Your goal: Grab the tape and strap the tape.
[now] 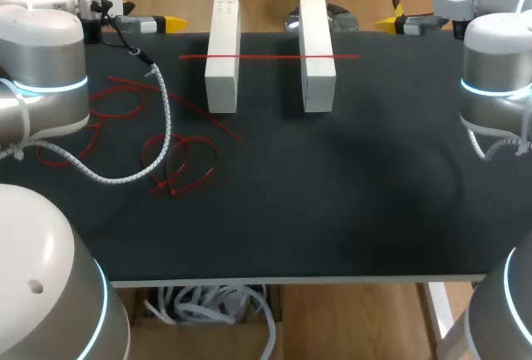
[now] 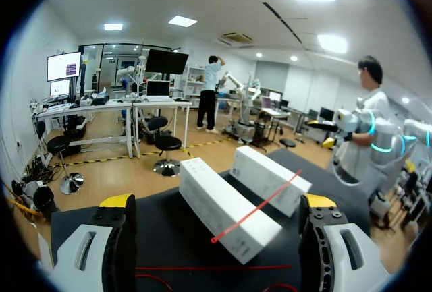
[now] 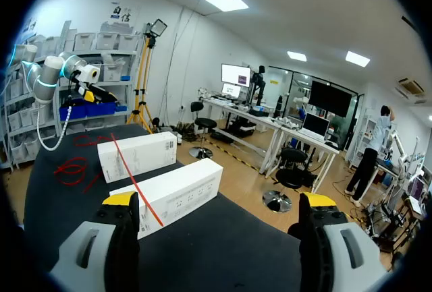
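**Grippers released, tape not yet grabbed**

Head view: left gripper (image 1: 170,22) and right gripper (image 1: 386,22) hang at the table's (image 1: 349,194) far edge, well apart from the red tape (image 1: 270,56) lying across two white boxes (image 1: 222,56).

Left wrist view: fingers (image 2: 115,238) spread and empty, tape ahead.

Right wrist view: the same.

Likely next: reach down to a tape end.
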### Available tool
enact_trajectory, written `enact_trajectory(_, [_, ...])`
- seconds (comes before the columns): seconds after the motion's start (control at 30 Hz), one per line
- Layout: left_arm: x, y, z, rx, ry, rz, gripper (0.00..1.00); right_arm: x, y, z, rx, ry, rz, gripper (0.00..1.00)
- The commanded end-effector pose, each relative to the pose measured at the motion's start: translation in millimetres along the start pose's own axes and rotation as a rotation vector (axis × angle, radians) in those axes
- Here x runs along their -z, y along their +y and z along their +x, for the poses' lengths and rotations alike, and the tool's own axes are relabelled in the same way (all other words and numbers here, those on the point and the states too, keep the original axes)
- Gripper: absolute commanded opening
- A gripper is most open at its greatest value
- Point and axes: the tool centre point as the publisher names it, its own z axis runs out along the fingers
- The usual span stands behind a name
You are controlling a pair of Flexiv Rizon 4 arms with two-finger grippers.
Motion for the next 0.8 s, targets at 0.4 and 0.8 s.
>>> enact_trajectory(0.4, [20.7, 18.9, 0.6, -0.327, 0.190, 0.087, 1.00, -0.1, -0.1, -0.3, 0.000, 0.000, 0.000, 1.00])
enact_trajectory(0.8, [28.9, 38.5, -21.8, -0.327, 0.374, 0.010, 1.00, -0.1, -0.1, -0.3, 0.000, 0.000, 0.000, 1.00])
